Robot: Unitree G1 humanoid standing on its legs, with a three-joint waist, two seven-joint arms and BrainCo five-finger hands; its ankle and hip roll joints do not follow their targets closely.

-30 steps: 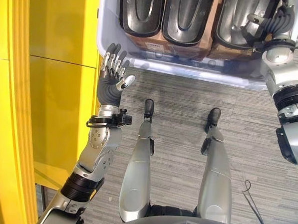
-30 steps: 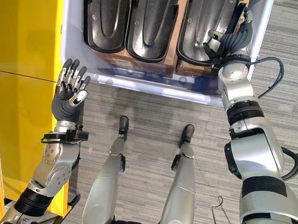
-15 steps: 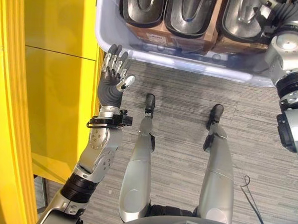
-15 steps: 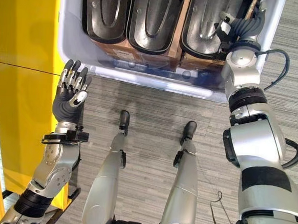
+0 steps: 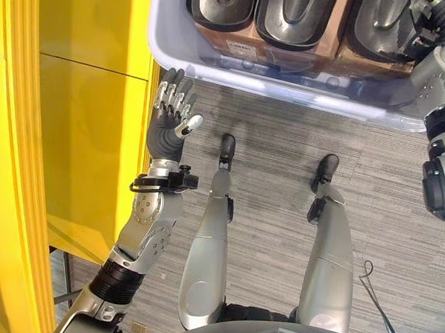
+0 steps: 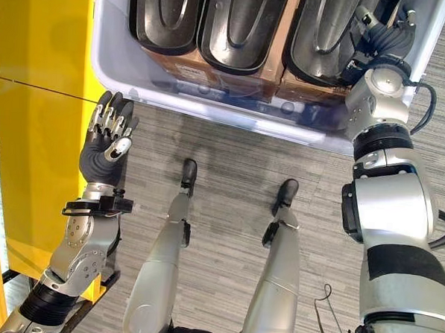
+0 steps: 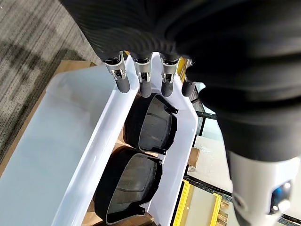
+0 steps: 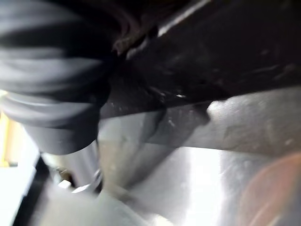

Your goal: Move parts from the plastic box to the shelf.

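Parts (image 6: 237,25) upright in plastic box (image 6: 210,110), side by side.

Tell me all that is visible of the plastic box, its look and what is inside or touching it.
The plastic box is a pale, translucent tub with rounded corners standing on grey carpet, beside a yellow panel. Black moulded parts sit in a row inside, on brown cardboard. The right hand reaches into its right end; the left hand, fingers straight, is held up just outside its near left corner.

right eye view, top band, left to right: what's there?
Yellow shelf panel → plastic box wall → left black part → middle black part → right black part → right robot hand reaching into the box.
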